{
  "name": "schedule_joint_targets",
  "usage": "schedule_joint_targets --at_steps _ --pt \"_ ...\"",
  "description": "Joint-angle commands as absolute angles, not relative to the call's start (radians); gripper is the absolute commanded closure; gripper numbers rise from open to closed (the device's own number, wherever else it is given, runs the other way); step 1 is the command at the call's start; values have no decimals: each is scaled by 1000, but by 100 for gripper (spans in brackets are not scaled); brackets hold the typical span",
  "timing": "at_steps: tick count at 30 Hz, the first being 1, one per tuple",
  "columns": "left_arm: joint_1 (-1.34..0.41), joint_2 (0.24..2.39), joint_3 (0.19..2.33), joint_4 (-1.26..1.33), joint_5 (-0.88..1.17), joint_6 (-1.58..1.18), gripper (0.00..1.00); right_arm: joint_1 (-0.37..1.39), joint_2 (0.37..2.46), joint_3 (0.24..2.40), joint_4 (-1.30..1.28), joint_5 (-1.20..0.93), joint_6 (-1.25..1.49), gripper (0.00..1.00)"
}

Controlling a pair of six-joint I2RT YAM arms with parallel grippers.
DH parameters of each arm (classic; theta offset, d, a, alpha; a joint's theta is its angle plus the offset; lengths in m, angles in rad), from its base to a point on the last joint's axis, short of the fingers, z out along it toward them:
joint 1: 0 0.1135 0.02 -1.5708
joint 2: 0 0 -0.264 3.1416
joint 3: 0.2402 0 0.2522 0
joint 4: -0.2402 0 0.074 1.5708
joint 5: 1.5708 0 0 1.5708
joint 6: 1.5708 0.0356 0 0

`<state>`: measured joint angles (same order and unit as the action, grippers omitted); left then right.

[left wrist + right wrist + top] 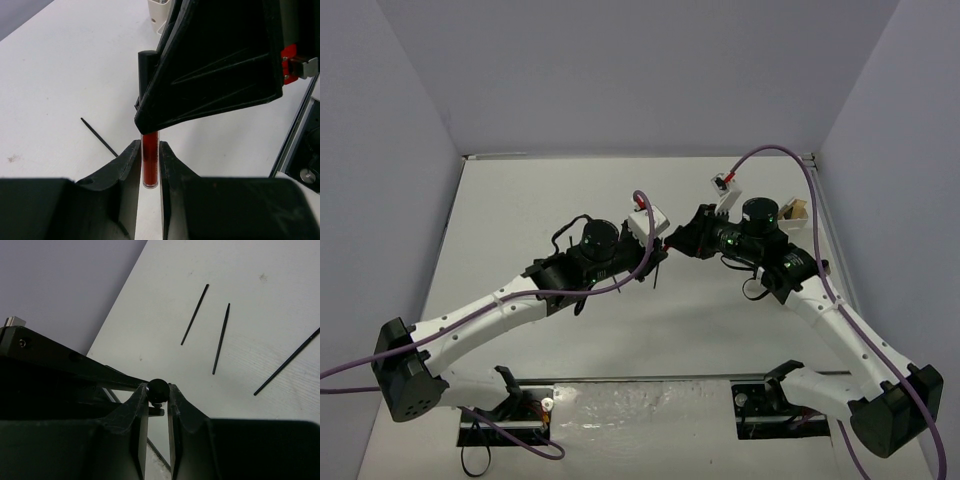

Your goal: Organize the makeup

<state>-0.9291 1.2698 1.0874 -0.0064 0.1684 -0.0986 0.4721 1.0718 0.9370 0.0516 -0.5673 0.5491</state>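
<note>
A red makeup stick, a clear tube of red with a black cap, is held above the table between both grippers. My left gripper is shut on its red lower end. My right gripper is shut on the round black cap. In the top view the two grippers meet mid-table, left and right. Thin black sticks lie on the table: one in the left wrist view, three in the right wrist view. The bottles are not clearly seen.
A small tan and white object sits at the far right by the wall. A whitish object shows at the top edge of the left wrist view. Grey walls close the table on three sides.
</note>
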Motion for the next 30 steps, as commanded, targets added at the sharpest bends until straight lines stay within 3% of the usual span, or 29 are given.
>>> schedule_joint_targets --at_steps 1,4,8,9,13,17,22,30 --pt "-934 1257 1150 49 169 -84 88 472 1060 942 118 -545 529 99" --pt "-934 1258 1144 33 118 -109 77 472 1044 944 104 -514 510 100" --pt "-932 1257 1144 -13 2 -159 25 470 1002 952 43 -350 461 100" --pt "-931 1255 1141 -40 -27 -171 18 469 992 953 21 -299 447 100" --pt "-918 1238 1141 -145 -121 -231 4 467 942 954 -98 -45 401 100" --pt "-869 1216 1161 -314 -224 -311 3 461 873 932 -157 224 380 100" --pt "-636 1147 1139 -513 -183 -422 3 440 806 900 -234 537 401 100" --pt "-332 1000 1080 -628 -28 -384 3 287 778 877 -314 719 442 100"
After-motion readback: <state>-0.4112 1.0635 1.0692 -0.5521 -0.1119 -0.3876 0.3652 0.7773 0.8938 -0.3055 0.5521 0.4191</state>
